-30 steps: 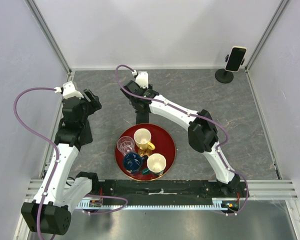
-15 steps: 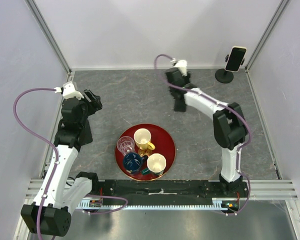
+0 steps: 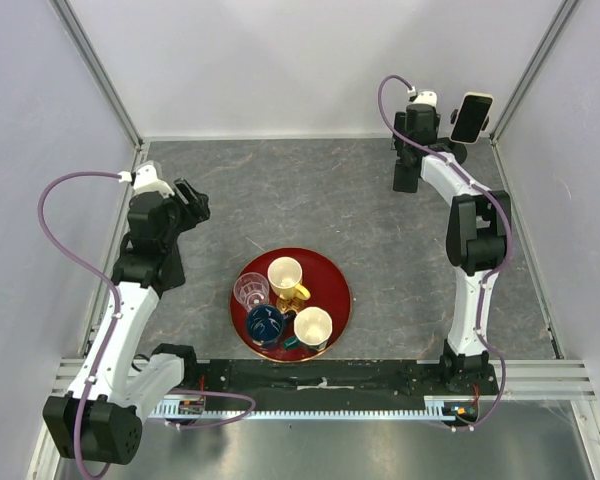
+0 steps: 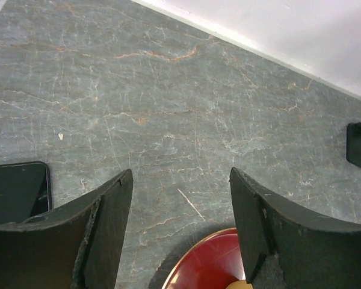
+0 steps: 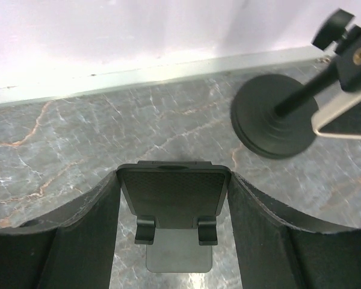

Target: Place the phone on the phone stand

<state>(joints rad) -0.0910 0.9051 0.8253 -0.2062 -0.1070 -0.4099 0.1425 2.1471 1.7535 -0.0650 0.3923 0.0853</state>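
The phone (image 3: 471,117), black screen with a pale rim, sits clamped in the head of the phone stand (image 3: 448,152), a black disc base with a thin stem, in the back right corner. The right wrist view shows the disc base (image 5: 275,123) and the phone's pale edge (image 5: 344,119) at the right. My right gripper (image 3: 413,139) is just left of the stand, shut on a small black folding holder (image 5: 173,195) with two front hooks, held above the table. My left gripper (image 3: 192,200) is open and empty at the left; its jaws (image 4: 180,198) stand wide apart.
A red round tray (image 3: 338,283) holding several cups lies at the near middle; its rim shows in the left wrist view (image 4: 198,265). An all-black flat rectangle (image 4: 17,191) lies on the table by my left finger. White walls enclose the back and sides.
My right arm has swung from the table's middle to the back right corner, carrying the black folding holder up beside the phone stand. The left arm has barely moved.
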